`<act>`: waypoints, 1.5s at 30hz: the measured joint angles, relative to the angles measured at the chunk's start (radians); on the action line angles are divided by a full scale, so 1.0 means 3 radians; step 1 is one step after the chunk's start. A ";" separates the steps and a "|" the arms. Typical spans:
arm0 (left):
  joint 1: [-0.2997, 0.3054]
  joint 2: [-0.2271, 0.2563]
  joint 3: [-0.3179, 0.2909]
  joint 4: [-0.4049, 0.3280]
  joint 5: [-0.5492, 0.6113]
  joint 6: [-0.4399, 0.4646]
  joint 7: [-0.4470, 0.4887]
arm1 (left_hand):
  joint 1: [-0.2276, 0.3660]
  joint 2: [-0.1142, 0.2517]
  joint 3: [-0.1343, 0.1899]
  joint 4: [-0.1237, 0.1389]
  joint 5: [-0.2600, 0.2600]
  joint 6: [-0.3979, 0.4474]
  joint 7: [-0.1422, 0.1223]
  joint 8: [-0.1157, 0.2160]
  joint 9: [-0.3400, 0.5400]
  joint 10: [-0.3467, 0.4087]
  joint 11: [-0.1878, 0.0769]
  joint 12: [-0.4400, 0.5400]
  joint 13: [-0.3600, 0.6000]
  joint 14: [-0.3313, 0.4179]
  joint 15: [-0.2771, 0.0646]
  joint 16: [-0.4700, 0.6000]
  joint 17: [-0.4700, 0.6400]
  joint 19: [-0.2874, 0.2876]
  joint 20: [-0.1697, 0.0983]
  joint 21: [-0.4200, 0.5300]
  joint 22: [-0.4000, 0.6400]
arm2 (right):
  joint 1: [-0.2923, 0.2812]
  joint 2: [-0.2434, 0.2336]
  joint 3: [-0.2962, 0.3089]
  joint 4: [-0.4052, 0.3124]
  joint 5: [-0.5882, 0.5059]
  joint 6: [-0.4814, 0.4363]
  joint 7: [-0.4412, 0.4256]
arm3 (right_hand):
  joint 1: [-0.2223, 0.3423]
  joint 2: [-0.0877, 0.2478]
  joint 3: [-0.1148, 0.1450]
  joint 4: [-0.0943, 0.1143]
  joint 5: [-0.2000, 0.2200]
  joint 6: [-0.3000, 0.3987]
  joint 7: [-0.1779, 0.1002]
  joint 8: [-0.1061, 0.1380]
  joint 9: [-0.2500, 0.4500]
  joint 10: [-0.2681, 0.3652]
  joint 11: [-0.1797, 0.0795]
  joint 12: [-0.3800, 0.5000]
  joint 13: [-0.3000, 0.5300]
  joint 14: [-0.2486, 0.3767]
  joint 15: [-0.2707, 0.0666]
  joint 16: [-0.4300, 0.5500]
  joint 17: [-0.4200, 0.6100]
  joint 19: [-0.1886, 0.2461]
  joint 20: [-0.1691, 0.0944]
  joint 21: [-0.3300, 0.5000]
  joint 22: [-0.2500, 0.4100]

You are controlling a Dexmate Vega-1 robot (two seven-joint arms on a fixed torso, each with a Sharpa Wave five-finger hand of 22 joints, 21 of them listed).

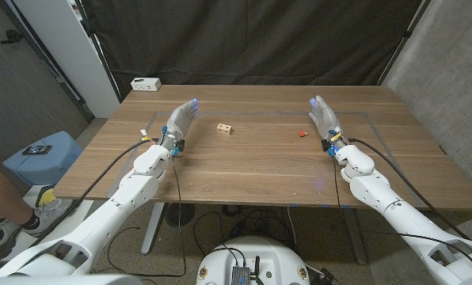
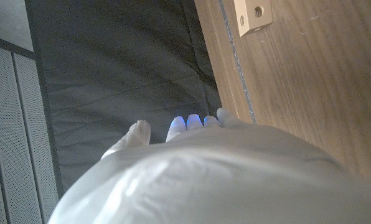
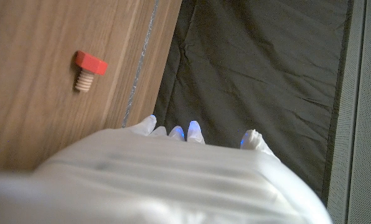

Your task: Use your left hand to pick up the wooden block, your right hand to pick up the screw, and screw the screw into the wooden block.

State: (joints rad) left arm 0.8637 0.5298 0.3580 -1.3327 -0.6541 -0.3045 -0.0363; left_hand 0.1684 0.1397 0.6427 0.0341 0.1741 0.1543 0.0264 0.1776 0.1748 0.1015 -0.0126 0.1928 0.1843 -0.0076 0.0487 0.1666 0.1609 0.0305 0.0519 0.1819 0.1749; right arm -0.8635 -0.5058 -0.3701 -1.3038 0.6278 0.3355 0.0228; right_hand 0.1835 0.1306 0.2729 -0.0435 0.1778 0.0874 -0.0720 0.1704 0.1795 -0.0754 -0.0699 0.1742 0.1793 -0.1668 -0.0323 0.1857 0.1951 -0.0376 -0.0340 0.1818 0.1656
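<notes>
Here both white hands, left hand (image 1: 180,117) and right hand (image 1: 322,115), hover mid-frame over the wooden counter (image 1: 252,170), fingers spread, empty; small pale wooden block (image 1: 225,127) and red-headed screw (image 1: 302,134) lie between them.

Head camera overlooks table (image 1: 252,170); wrist cameras sit close.

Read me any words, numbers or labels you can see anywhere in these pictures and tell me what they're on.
No text can be read.
White box at the table's far corner: dark marks on its side, too small to read.
Wooden block: holes, no lettering.
Screw: plain red head, no marks.
</notes>
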 measured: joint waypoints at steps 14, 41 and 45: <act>-0.0060 0.0211 0.0045 -0.0191 0.0231 0.0199 0.0100 | 0.0156 0.0049 0.0117 -0.0133 0.0049 0.0035 -0.0035 0.0000 0.0000 0.0059 -0.0060 0.0013 -0.0010 0.0025 0.0094 0.0013 0.0000 0.0000 0.0071 0.0000 -0.0010 | 0.0100 0.0003 -0.0066 0.0029 -0.0107 -0.0087 -0.0066 | 0.0035 -0.0001 0.0024 -0.0024 0.0000 0.0000 -0.0035 0.0012 -0.0010 -0.0061 -0.0023 0.0000 0.0000 0.0001 0.0000 0.0000 -0.0015 0.0000 0.0000 0.0000 0.0000; -0.0328 0.0751 0.0238 -0.0729 0.1058 0.0775 0.0282 | 0.0390 0.0005 0.0111 -0.0441 0.0062 -0.0182 -0.0336 -0.0004 -0.0001 -0.0170 -0.0229 -0.0014 -0.0009 -0.0539 0.0023 -0.0001 0.0016 -0.0626 0.0005 -0.0027 -0.0010 | 0.0213 -0.0014 -0.0126 0.0118 -0.0225 -0.0159 -0.0117 | 0.0079 -0.0009 0.0028 -0.0054 0.0000 -0.0031 -0.0066 0.0012 -0.0009 -0.0132 -0.0023 0.0000 -0.0009 0.0001 0.0001 0.0000 -0.0031 0.0000 0.0000 0.0000 -0.0001; -0.0367 0.0843 0.0262 -0.0788 0.1136 0.0852 0.0227 | 0.0421 -0.0026 0.0109 -0.0507 0.0075 -0.0216 -0.0370 -0.0004 -0.0001 -0.0186 -0.0246 -0.0014 -0.0010 -0.0538 0.0023 -0.0001 0.0016 -0.0644 0.0023 -0.0027 -0.0010 | 0.0213 -0.0011 -0.0126 0.0118 -0.0225 -0.0156 -0.0125 | 0.0079 -0.0009 0.0028 -0.0054 0.0000 -0.0040 -0.0067 0.0012 -0.0009 -0.0132 -0.0023 0.0000 -0.0009 0.0001 0.0001 0.0000 -0.0031 0.0000 0.0000 0.0000 -0.0001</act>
State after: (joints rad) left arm 0.7536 0.7828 0.4365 -1.5690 -0.3134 -0.0490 0.0319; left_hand 0.2947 0.1317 0.6754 -0.1180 0.1965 0.0895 -0.0846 0.1765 0.1745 0.0455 -0.0863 0.1886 0.1814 -0.1691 0.0556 0.1663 0.1659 -0.1626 0.0589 0.1738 0.1721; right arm -0.7996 -0.5091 -0.4078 -1.2684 0.5604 0.2886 -0.0146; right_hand 0.2072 0.1279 0.2813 -0.0598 0.1777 0.0753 -0.0921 0.1740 0.1768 -0.1148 -0.0768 0.1742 0.1768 -0.1664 -0.0321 0.1857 0.1857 -0.0375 -0.0339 0.1817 0.1652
